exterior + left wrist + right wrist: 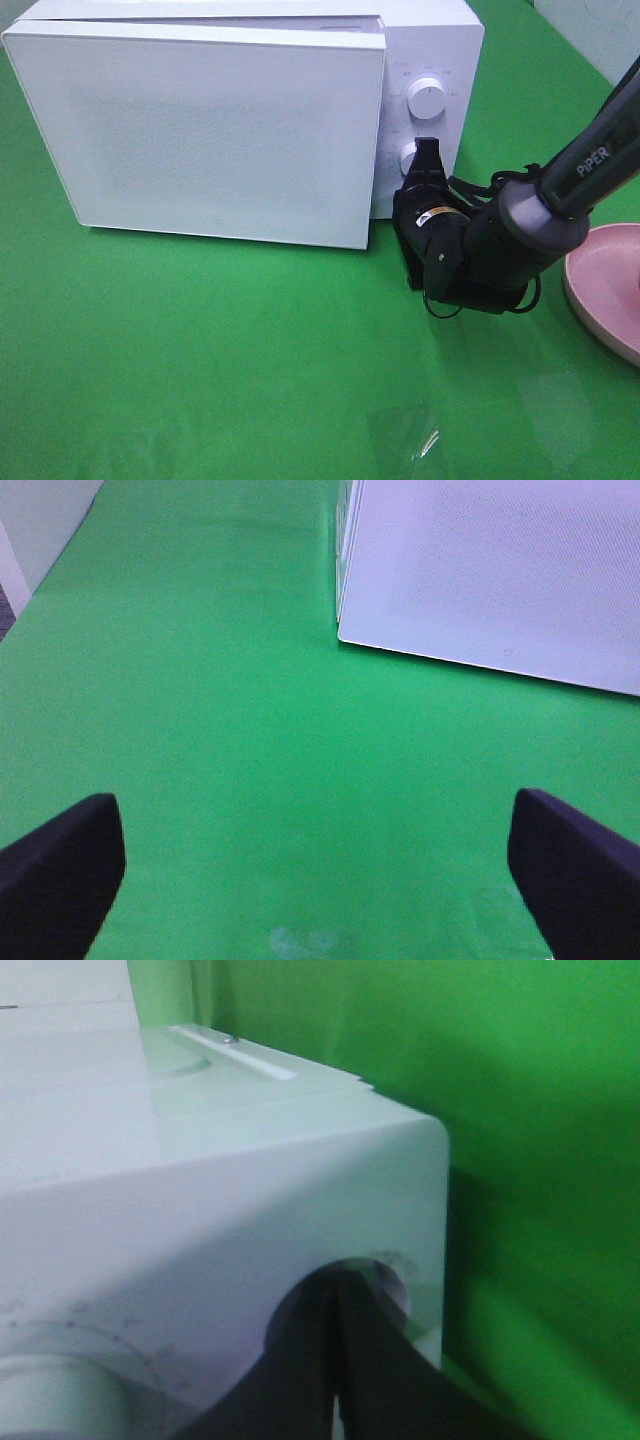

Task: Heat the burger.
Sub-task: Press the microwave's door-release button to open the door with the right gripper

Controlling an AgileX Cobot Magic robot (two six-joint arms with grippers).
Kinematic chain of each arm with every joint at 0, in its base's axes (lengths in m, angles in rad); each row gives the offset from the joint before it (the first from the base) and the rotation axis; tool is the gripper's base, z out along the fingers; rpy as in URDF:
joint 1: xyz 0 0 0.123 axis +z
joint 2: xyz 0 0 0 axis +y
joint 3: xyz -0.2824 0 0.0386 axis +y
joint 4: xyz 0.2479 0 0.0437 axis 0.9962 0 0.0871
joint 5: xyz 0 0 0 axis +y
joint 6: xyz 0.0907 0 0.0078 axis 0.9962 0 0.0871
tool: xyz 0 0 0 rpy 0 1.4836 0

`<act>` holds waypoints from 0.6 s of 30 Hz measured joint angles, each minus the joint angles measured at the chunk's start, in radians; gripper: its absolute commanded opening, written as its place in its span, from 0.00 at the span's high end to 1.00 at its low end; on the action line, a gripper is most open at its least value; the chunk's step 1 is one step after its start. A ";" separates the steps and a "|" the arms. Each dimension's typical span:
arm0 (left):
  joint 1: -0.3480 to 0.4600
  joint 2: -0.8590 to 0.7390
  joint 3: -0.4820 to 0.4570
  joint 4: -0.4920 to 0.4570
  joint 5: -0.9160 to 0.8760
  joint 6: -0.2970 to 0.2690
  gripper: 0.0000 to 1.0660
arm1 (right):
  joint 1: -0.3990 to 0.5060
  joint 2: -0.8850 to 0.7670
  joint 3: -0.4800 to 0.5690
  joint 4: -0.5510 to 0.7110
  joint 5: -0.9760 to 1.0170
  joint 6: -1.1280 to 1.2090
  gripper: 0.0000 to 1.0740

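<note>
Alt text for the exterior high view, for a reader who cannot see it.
The right gripper, jaws shut, meets the lower knob of a white microwave on a green table. A pink plate lies at the right edge; no burger shows.

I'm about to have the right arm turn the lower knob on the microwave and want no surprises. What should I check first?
1. Burger inside: cannot tell. It shows in no view, and the microwave door hides the interior.
2. Door fully shut: not ok. It is slightly open.
3. Right gripper at the lower knob: ok. Its tips are at the knob.
4. Grip around the knob: not ok. The fingers are shut together, not straddling it.
5. Left gripper out of the way: ok. It is open over the green cloth and holds nothing.
</note>
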 measured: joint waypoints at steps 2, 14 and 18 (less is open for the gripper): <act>0.000 0.000 0.000 0.000 0.000 0.000 0.08 | 0.006 0.008 -0.013 0.023 0.004 -0.015 1.00; 0.000 0.000 0.000 0.000 0.000 0.000 0.08 | 0.013 0.010 -0.021 0.056 0.007 -0.038 1.00; 0.000 0.000 0.000 0.000 0.000 0.000 0.08 | 0.014 0.005 -0.021 0.055 0.025 -0.040 1.00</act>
